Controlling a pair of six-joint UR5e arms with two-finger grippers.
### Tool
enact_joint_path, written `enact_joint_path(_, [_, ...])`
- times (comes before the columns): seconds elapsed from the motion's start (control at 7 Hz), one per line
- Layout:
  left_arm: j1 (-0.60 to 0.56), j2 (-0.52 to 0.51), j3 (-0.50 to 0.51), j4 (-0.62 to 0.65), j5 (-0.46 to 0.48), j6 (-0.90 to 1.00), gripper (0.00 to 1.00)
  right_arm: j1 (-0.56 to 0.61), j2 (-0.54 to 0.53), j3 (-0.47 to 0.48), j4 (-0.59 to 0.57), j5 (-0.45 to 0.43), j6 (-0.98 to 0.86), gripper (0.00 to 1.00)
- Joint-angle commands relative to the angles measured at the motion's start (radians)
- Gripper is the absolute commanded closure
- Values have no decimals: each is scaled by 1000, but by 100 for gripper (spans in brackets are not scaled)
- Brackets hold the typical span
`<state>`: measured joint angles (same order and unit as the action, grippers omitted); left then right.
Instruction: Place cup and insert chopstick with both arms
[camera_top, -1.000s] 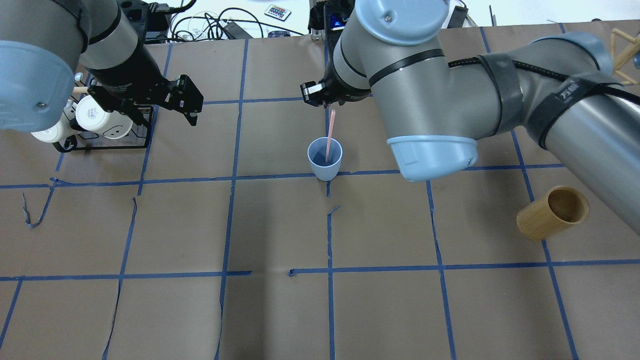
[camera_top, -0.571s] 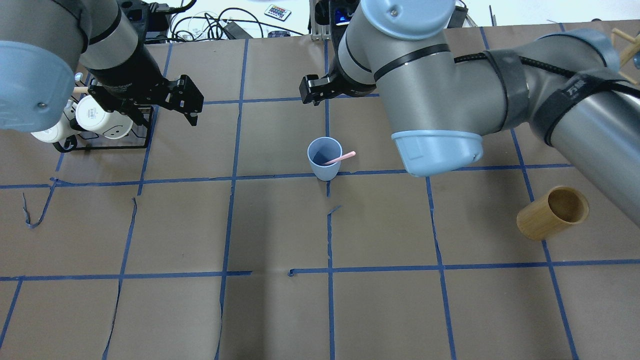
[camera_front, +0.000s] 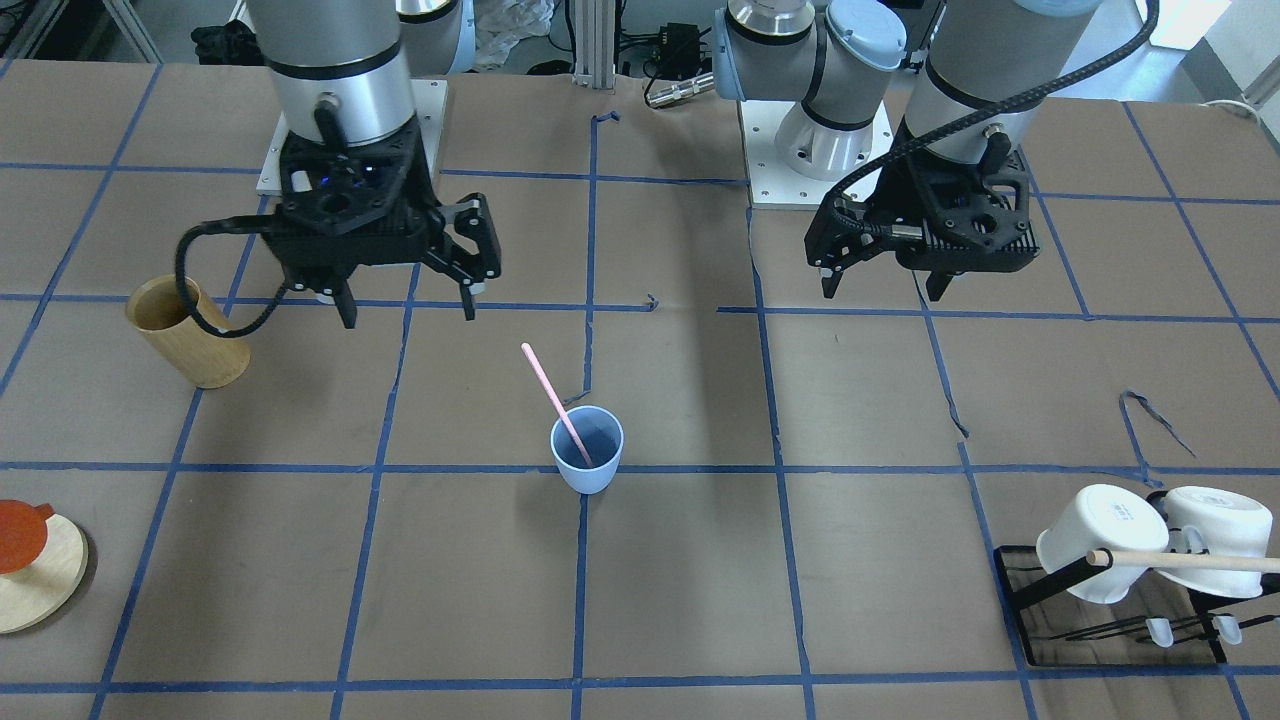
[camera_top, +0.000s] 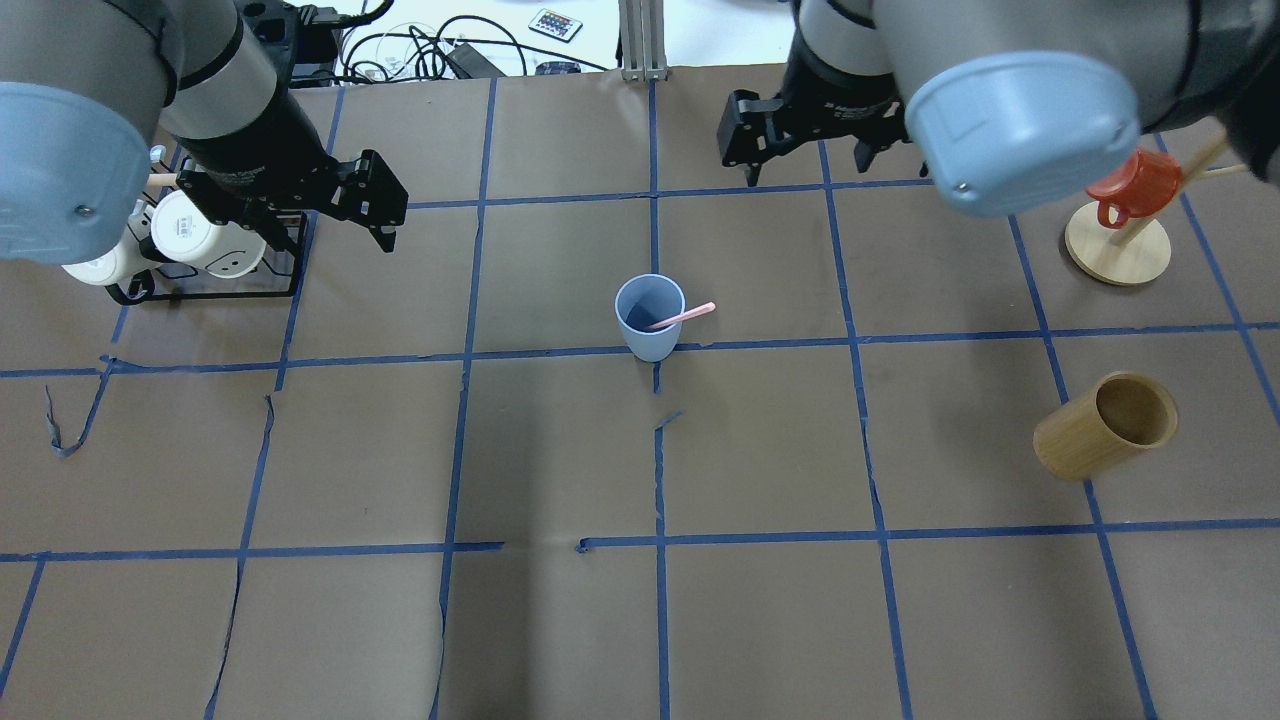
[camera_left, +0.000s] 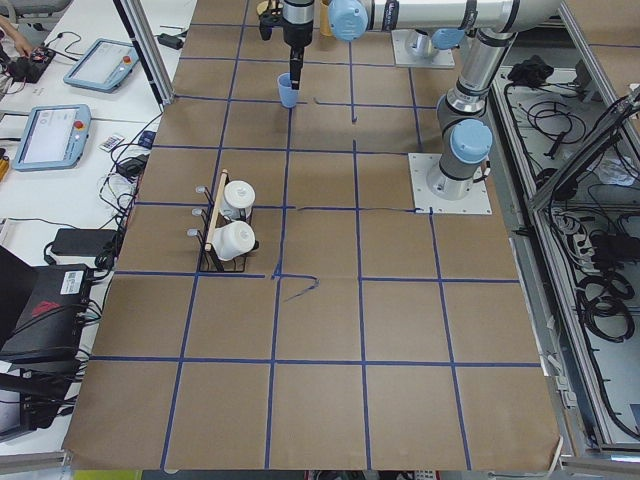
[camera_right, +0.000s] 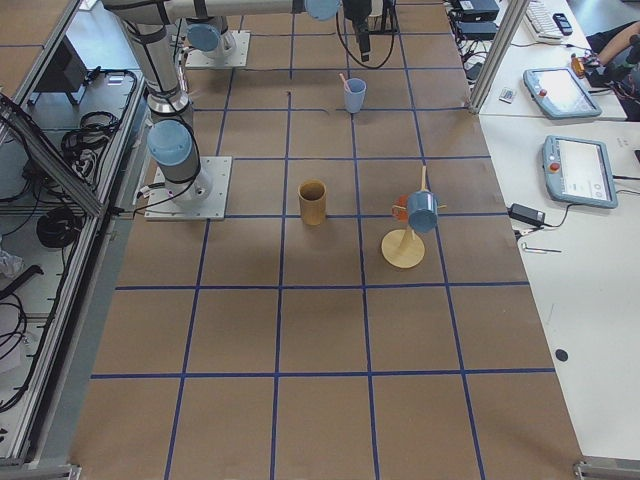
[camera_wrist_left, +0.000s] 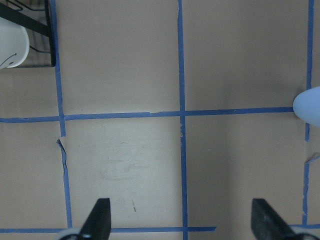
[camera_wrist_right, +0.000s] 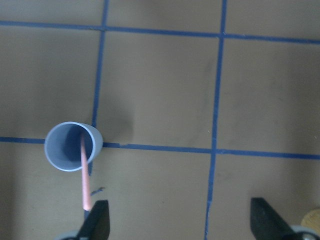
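Note:
The light-blue cup (camera_top: 650, 318) stands upright near the table's middle on a blue tape line. It also shows in the front view (camera_front: 587, 450) and the right wrist view (camera_wrist_right: 73, 146). One pale pink chopstick (camera_top: 685, 317) stands in it and leans on the rim toward the robot's right (camera_front: 555, 395). My right gripper (camera_top: 805, 170) is open and empty, up and away from the cup (camera_front: 408, 308). My left gripper (camera_front: 885, 290) is open and empty, far from the cup, beside the mug rack. The cup's edge shows at the right of the left wrist view (camera_wrist_left: 310, 105).
A tan wooden cylinder cup (camera_top: 1105, 425) stands upright at the right. A black rack with white mugs and a wooden dowel (camera_top: 200, 245) sits at the left under the left arm. A wooden mug tree with a red mug (camera_top: 1120, 240) stands at the far right.
The right gripper let go of the chopstick, which dropped into the cup and tipped to lean rightward. The right arm then moved right and away. The left arm has not moved.

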<state>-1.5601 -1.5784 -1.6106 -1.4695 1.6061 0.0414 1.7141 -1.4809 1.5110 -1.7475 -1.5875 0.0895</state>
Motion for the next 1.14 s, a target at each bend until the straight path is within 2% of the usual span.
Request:
enact_joint_path(0.0, [0,0,0,0,0,0,0,-126,-39,-11,204,15,-49,0])
enact_joint_path(0.43, [-2,0,0,0,0,0,0,-163,-94,47,281,1,-95,0])
enact_joint_path(0.57, [-2,0,-2,0,0,0,0,-162,-114,79,278,10,-99,0])
enact_joint_path(1.0, [-2,0,-2,0,0,0,0,-163,-128,94,276,14,-102,0])
